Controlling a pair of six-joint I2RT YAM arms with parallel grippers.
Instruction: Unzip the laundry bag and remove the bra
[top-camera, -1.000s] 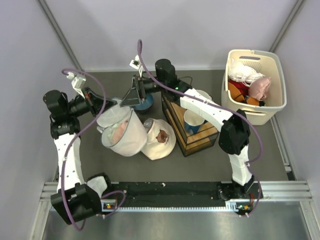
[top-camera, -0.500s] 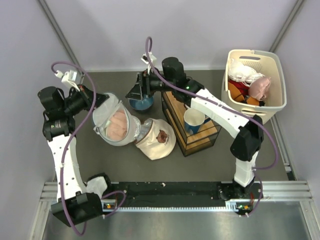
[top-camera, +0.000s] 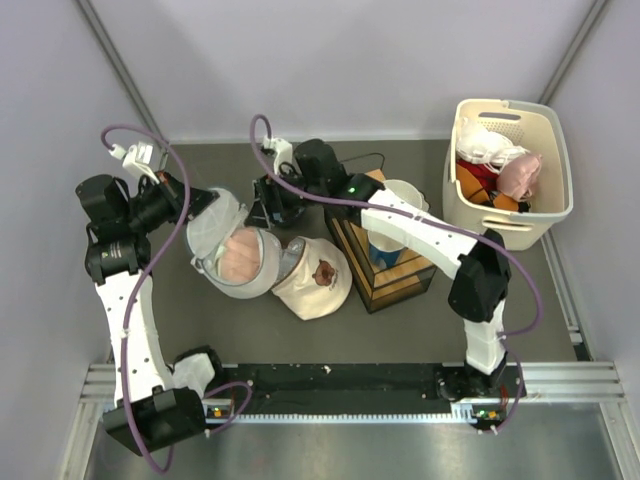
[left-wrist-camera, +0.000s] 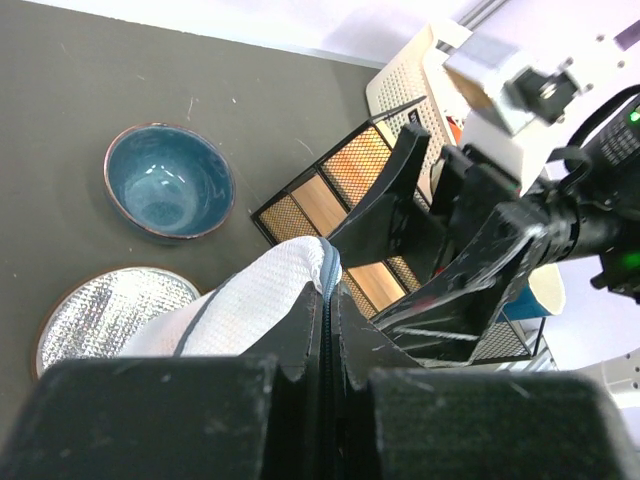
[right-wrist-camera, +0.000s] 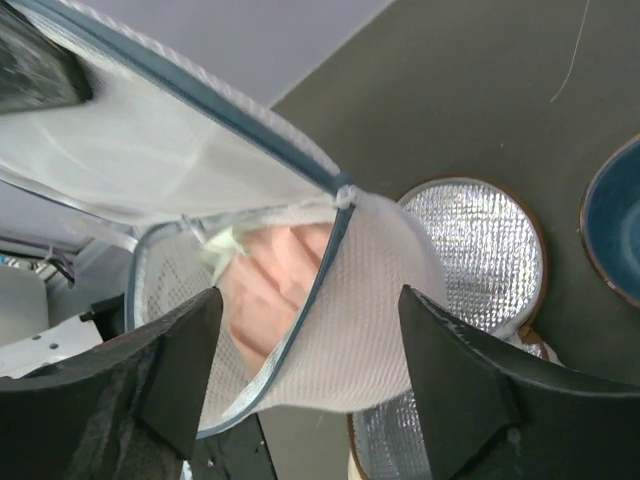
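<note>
The laundry bag (top-camera: 232, 268) is a white mesh pouch with a blue zip, held up off the table left of centre. Its round flap (right-wrist-camera: 150, 170) hangs open, and the peach-pink bra (top-camera: 240, 256) shows inside. My left gripper (top-camera: 203, 203) is shut on the bag's zip edge (left-wrist-camera: 333, 268). My right gripper (top-camera: 262, 215) is open and closing on the bag's mesh edge. In the right wrist view its fingertips (right-wrist-camera: 205, 305) stand on either side of the mesh wall (right-wrist-camera: 390, 300), with the bra (right-wrist-camera: 275, 290) behind the open zip.
A cream cloth with a brown mark (top-camera: 318, 278) lies right of the bag. A black wire crate (top-camera: 395, 275) holds a blue cup (top-camera: 385, 243). A blue bowl (left-wrist-camera: 168, 180) and a silver disc (left-wrist-camera: 110, 310) sit on the table. A beige basket (top-camera: 545, 215) of clothes stands at the back right.
My left arm has drawn the bag to the left and turned it, so the bra shows through the opening. My right gripper has moved down to the bag.
</note>
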